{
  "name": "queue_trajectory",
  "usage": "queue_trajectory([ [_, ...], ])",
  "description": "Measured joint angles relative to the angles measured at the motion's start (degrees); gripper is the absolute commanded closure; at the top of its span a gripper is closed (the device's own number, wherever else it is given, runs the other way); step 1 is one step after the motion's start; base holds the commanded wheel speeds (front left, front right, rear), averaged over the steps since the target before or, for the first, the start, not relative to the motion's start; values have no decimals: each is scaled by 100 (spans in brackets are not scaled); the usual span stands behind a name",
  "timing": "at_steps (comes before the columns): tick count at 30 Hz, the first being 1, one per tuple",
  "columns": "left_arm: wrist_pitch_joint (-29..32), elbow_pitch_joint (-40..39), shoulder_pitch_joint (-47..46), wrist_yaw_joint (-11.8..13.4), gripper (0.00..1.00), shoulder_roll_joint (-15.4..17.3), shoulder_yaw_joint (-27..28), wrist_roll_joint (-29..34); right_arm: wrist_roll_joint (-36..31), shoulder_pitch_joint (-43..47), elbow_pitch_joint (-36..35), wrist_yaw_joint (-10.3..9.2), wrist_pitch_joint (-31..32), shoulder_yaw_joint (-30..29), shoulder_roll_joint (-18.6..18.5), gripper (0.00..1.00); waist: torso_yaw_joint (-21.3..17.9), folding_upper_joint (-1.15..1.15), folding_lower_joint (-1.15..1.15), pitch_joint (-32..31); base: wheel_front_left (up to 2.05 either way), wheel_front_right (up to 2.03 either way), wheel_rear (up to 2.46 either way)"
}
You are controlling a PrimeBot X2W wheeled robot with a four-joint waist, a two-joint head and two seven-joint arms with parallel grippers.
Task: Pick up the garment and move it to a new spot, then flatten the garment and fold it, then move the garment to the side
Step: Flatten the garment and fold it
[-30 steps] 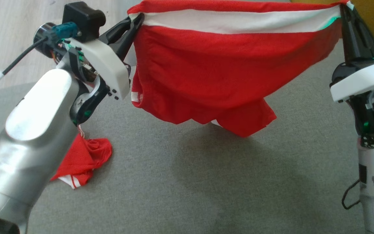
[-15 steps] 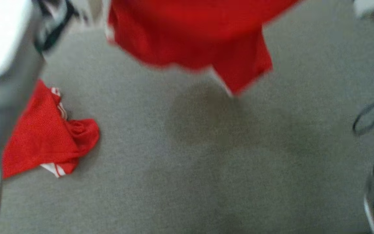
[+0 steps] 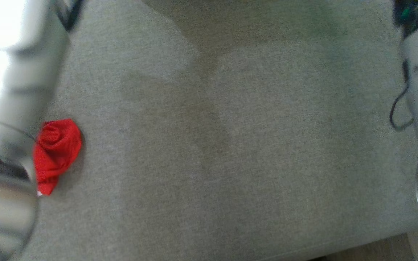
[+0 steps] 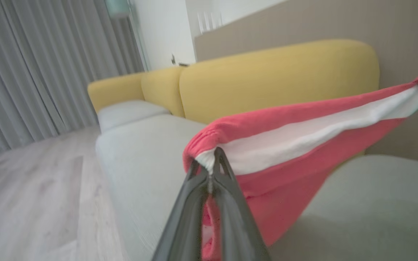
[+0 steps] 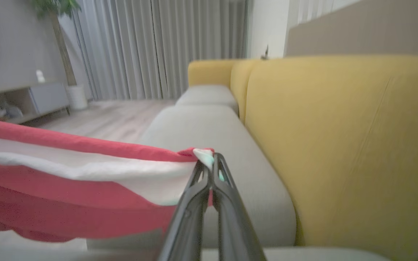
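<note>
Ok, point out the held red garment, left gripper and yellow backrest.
held red garment (image 4: 303,134), left wrist view, its white band.
left gripper (image 4: 214,159), left wrist view, between fingertips.
yellow backrest (image 5: 339,145), right wrist view, front face.

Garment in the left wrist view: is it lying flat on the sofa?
No, the garment hangs stretched in the air, one end pinched between the fingers.

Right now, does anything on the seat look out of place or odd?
Yes: a crumpled red cloth lies bunched on the grey cushion, beside the left forearm, while the left gripper and right gripper hold the garment stretched in the air. Whether it is a separate piece, I cannot tell.
</note>
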Motion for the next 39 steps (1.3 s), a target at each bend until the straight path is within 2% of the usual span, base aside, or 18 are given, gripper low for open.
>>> queue_trajectory([
  [3, -162, 153, 571, -4, 100, -104, -438, -62, 13, 271, 530, 0, 194, 467, -119, 100, 37, 0, 0, 29, 0, 0, 0],
  [7, -303, -90, 1193, -47, 100, -26, -1266, -387, 216, 593, 978, 0, 611, 1107, -330, 100, 83, 0, -2, -79, 0, 0, 0],
  [12, -298, -508, 1775, -47, 100, 392, -2131, -817, 828, 988, 1079, 0, 1268, 1842, -699, 100, 142, 0, -3, -378, 0, 0, 0],
  [16, -301, -823, 2126, -47, 100, 686, -2685, -878, 1414, 1360, 840, 0, 1747, 2406, -1060, 100, 209, 0, -4, -691, 0, 0, 0],
  [24, -356, -1266, 2886, -37, 100, 788, -3022, -999, 2493, 2076, -24, 0, 2583, 3270, -1897, 100, 308, 0, -4, -1361, 0, 0, 0],
  [27, -348, -1500, 3326, 53, 100, 786, -3073, -1007, 2839, 2464, -375, 0, 2862, 3478, -2231, 100, 324, 1, -4, -1630, 0, 0, 0],
  [34, -127, -2301, 4094, 565, 100, 828, -3166, -1129, 3496, 3343, -1158, 0, 3359, 3554, -2921, 100, 339, 1, -4, -2222, 0, 0, 0],
  [39, 142, -3088, 4491, 925, 100, 1012, -3208, -1220, 3774, 3840, -1727, 0, 3433, 3209, -3284, 100, 386, 1, -4, -2414, 0, 0, 0],
])
